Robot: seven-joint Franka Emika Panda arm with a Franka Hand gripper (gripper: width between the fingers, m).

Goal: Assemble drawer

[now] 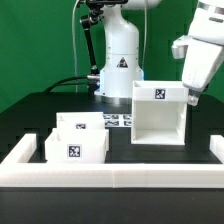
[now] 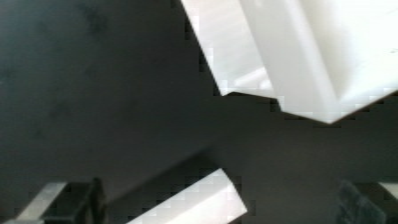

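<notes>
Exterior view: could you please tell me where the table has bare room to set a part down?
Bare table shows between the two trays and the housing, running forward to the border wall, and behind the trays. A narrow strip lies on the exterior view's right of the housing, near the end effector. It is crowded by the marker board behind the gap.

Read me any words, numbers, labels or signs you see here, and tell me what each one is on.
No words or numbers can be read.
Square pattern tags, no text: on the housing, the front tray, the marker board.
Black triangle sign on the arm's base: too small to read.
</notes>
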